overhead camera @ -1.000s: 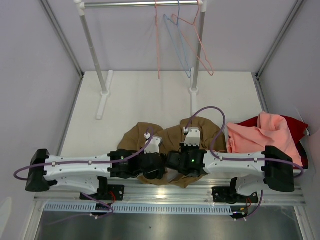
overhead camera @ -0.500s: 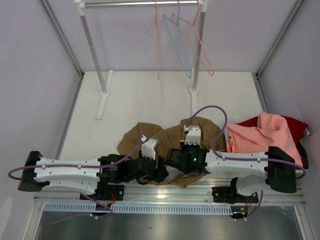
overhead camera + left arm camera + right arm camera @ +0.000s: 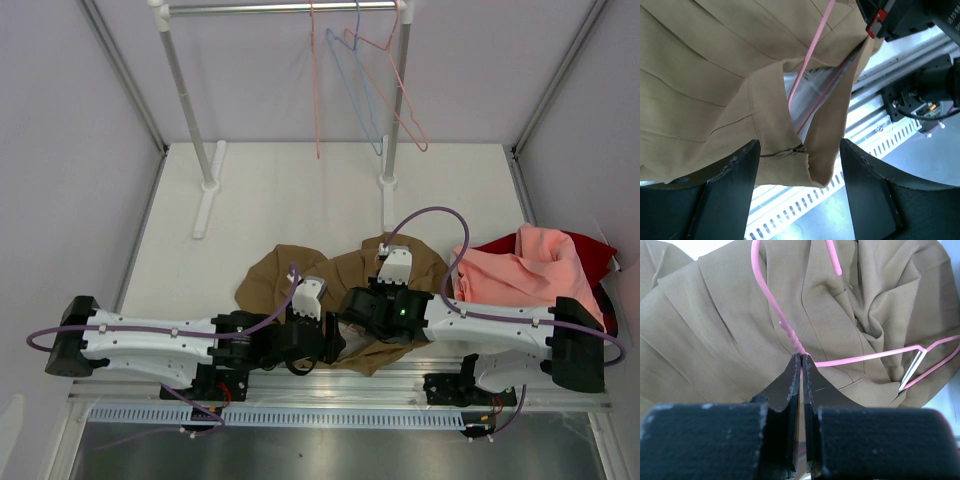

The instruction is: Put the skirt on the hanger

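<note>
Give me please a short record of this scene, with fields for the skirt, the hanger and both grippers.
skirt: tan, crumpled beneath both grippers
hanger: pink wire, on the skirt, one side running into the waist opening
right gripper: shut on the hanger neck
left gripper: open, waistband edge between its jaws, not clamped

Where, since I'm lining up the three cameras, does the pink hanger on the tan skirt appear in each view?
Right wrist: the hanger fills the upper middle, neck pinched in the shut right gripper.
Left wrist: its wire runs from top centre into the opening of the skirt, above the open left gripper.
Top external: hidden under the wrists.
Shared landmark: the tan skirt, mid-table from above.
</note>
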Controlling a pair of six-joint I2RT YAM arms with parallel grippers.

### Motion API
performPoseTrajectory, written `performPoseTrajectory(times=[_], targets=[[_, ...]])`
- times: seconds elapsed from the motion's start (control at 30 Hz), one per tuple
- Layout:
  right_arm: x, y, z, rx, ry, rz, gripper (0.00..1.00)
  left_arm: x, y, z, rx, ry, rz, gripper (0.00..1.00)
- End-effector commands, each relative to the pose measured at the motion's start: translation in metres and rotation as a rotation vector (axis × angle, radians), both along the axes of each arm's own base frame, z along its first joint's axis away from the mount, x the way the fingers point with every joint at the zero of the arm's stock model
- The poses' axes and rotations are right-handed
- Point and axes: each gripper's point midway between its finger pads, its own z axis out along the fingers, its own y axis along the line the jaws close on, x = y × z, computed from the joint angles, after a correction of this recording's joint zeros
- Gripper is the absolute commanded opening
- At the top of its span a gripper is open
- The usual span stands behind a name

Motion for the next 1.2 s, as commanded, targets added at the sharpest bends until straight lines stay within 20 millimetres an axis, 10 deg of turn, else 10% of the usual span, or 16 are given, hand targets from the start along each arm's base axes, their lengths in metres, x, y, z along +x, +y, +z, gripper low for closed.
performPoseTrajectory(times=[0.0,0.47,0.67,0.97,1.17], targets=[[0.004,0.018,0.016,0.095,-0.036,0.014,0.00,-0.012,-0.014,-0.006,0.055,0.025,-0.048,0.70],[0.002,0.023,0.010,0.098,-0.014,0.031,0.00,-0.022,0.011,-0.052,0.158,0.110,-0.009,0.38],[0.003,0.023,0.011,0.095,-0.014,0.033,0.00,-0.012,0.035,-0.064,0.181,0.116,0.036,0.05],[0.022,0.026,0.025,0.119,-0.036,0.026,0.00,0.042,0.043,-0.053,0.139,0.057,0.078,0.00],[0.049,0.027,0.044,0.154,-0.088,-0.004,0.00,0.133,0.062,-0.014,0.121,-0.079,0.194,0.00]])
